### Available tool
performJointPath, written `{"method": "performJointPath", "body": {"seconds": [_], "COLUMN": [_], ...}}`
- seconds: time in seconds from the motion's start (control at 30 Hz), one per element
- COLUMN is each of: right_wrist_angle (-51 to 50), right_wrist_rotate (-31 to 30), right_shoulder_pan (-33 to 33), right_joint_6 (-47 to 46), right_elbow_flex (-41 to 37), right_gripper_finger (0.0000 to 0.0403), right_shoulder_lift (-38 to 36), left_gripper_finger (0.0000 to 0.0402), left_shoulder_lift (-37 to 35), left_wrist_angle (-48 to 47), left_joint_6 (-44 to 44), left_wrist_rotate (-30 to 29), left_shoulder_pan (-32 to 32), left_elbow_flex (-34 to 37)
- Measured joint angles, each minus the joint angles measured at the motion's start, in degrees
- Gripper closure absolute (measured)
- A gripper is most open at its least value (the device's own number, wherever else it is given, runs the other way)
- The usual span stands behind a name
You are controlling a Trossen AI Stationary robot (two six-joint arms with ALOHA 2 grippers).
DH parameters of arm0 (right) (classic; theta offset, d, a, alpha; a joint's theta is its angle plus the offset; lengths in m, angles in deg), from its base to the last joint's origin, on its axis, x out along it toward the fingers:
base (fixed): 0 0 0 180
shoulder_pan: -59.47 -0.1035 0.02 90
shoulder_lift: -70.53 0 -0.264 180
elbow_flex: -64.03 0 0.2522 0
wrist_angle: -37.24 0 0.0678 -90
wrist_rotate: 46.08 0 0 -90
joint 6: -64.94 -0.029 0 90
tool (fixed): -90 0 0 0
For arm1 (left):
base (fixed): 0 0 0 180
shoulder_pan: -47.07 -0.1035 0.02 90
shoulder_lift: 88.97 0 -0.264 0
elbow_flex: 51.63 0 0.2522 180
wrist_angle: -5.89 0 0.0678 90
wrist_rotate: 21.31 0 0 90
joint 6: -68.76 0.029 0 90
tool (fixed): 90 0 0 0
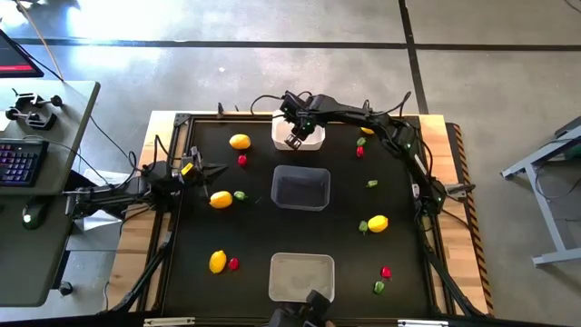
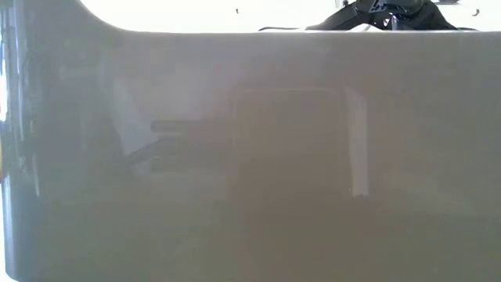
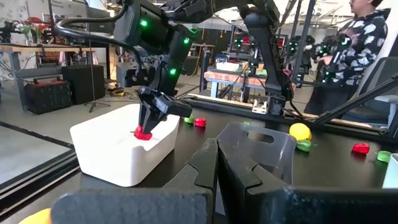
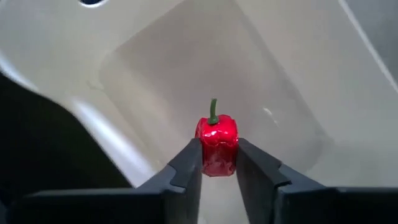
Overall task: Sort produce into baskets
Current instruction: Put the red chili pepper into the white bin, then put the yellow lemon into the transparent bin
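Observation:
My right gripper (image 1: pixel 295 139) reaches from the table's right over the white basket (image 1: pixel 310 138) at the far middle. It is shut on a small red pepper-like piece (image 4: pixel 216 146) with a green stem, which also shows in the left wrist view (image 3: pixel 143 132). My left gripper (image 1: pixel 216 169) waits shut and empty at the table's left, its fingers together in its wrist view (image 3: pixel 217 163). Lemons (image 1: pixel 240 141) (image 1: pixel 221 199) (image 1: pixel 218 262) (image 1: pixel 378 222), red pieces (image 1: pixel 242 160) (image 1: pixel 359 151) and green pieces (image 1: pixel 240 194) (image 1: pixel 372 183) lie on the black mat. My right gripper pinches the red piece by its two opposite sides (image 4: pixel 200 149) between its two fingertips. The fingers point down from above into the white basket. The piece sits at about rim height (image 3: pixel 143 132), over the basket's inside, stem to one side.
A clear dark basket (image 1: pixel 300 174) stands at the mat's middle and a pale grey basket (image 1: pixel 302 263) at the near edge; its wall (image 2: pixel 250 157) fills the low view. More red and green pieces (image 1: pixel 386 271) (image 1: pixel 379 287) lie near right. A person (image 3: pixel 357 37) stands beyond the table.

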Motion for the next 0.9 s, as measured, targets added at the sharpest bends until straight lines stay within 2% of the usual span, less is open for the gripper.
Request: {"method": "performJointPath", "body": {"seconds": [0.1,0.23,0.37,0.5,0.7,0.9], "right_wrist_angle": [0.0,-0.2,-4.2,-11.3,-17.9,-16.5], "right_wrist_rotate": [-2.7,-3.2,-5.0,-8.8,-11.6,-12.3], "right_shoulder_pan": [-0.8,-1.8,-3.2,-5.7,-8.7,-8.7], "right_joint_6": [1.0,4.7,6.8,7.0,8.4,7.0], "right_elbow_flex": [0.0,0.2,3.3,9.3,15.9,15.7], "right_gripper_finger": [0.0275,0.0228,0.0214,0.0252,0.0384,0.0397], "right_shoulder_lift": [0.0,0.0,0.0,0.0,-0.2,-0.2], "left_gripper_finger": [0.0401,0.0402,0.0401,0.0401,0.0402,0.0401], "left_shoulder_lift": [0.0,0.0,0.0,0.0,0.0,0.0], "left_wrist_angle": [0.0,0.0,0.0,0.0,0.0,0.0], "left_joint_6": [0.0,0.0,0.0,0.0,0.0,0.0], "left_wrist_rotate": [0.0,0.0,0.0,0.0,0.0,0.0], "left_shoulder_pan": [0.0,0.0,0.0,0.0,0.0,0.0], "left_elbow_flex": [0.0,0.0,0.0,0.0,0.0,0.0]}}
